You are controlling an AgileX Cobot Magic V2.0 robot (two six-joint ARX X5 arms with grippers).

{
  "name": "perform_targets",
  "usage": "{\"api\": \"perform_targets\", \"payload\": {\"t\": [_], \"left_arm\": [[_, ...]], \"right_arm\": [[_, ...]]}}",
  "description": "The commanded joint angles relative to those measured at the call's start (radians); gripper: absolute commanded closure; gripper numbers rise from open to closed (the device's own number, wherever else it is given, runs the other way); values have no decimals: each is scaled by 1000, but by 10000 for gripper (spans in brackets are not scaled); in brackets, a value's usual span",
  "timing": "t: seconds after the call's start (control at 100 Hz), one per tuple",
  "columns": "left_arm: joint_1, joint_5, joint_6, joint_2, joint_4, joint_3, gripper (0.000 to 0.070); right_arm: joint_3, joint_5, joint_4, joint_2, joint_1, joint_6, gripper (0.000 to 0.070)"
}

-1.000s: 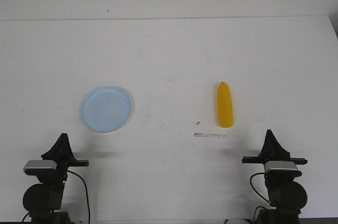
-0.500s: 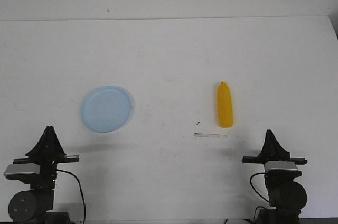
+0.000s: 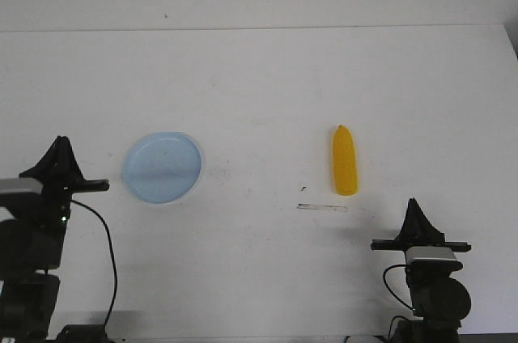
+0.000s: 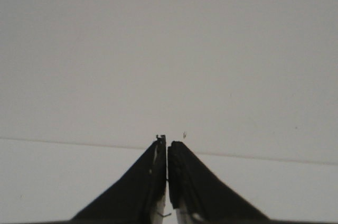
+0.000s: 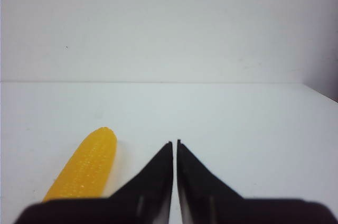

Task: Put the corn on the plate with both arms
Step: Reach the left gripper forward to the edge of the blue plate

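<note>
The yellow corn (image 3: 345, 161) lies on the white table right of centre, its pointed end away from me; it also shows in the right wrist view (image 5: 84, 167). The pale light-blue plate (image 3: 163, 167) lies left of centre, empty. My left gripper (image 3: 60, 143) is raised at the far left, just left of the plate, jaws shut and empty; in its wrist view (image 4: 167, 142) only table and wall show. My right gripper (image 3: 413, 202) is shut and empty near the front edge, in front of and to the right of the corn (image 5: 175, 143).
A thin grey strip (image 3: 322, 208) and a small dark speck (image 3: 303, 188) lie on the table just in front of the corn. The table's far edge meets a white wall.
My left arm has risen and swung outward to the left, from the front edge up beside the plate. The right arm, corn and plate have not moved.
</note>
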Motion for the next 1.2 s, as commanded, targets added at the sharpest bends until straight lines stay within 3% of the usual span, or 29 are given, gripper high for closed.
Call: {"api": "perform_targets", "payload": {"t": [0.0,0.31,0.48,0.6,0.72,0.89,0.94,1.06,1.19], "left_arm": [[2,-6,68,100,-68,63,699],[8,16,62,459,-431,265,699],[65,167,-133,627,-642,385,699],[120,325,-258,731,-736,444,699],[185,480,-288,812,-744,450,699],[236,490,-290,903,-764,450,695],[243,489,-286,923,-771,450,663],[250,489,-267,952,-772,450,475],[251,489,-248,975,-770,450,454]], "right_arm": [[-1,3,11,1,0,-5,685],[-1,3,11,1,0,-5,685],[-1,3,11,1,0,-5,685],[-1,3,11,1,0,-5,685],[-1,3,11,1,0,-5,685],[-1,3,11,1,0,-5,685],[-1,3,11,1,0,-5,686],[-1,3,11,1,0,-5,685],[-1,3,11,1,0,-5,685]]}}
